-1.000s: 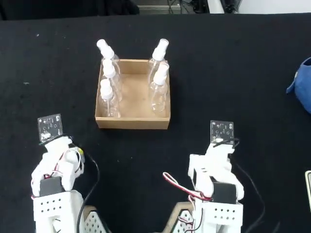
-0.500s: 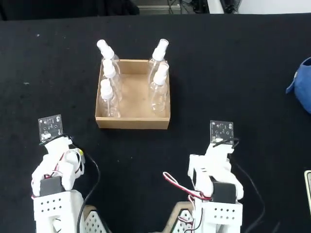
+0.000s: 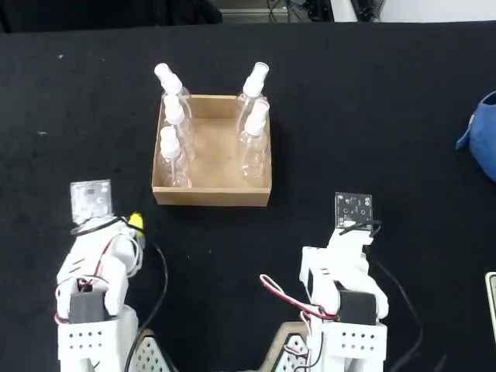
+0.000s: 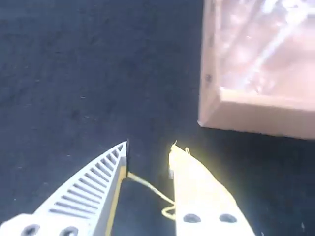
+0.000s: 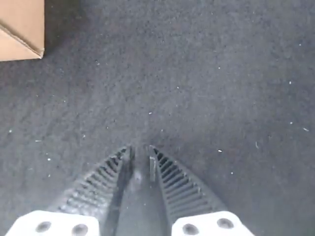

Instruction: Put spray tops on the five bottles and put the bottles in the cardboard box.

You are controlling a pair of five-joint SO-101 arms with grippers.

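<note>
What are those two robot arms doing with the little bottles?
Nothing is being held right now. All five clear plastic bottles with white spray tops stand inside the brown cardboard box, three along one side, two along the other. The left gripper and right gripper hang empty over the black table. So the job looks finished.

No text, label, number or sign can be read on anything here.
</note>
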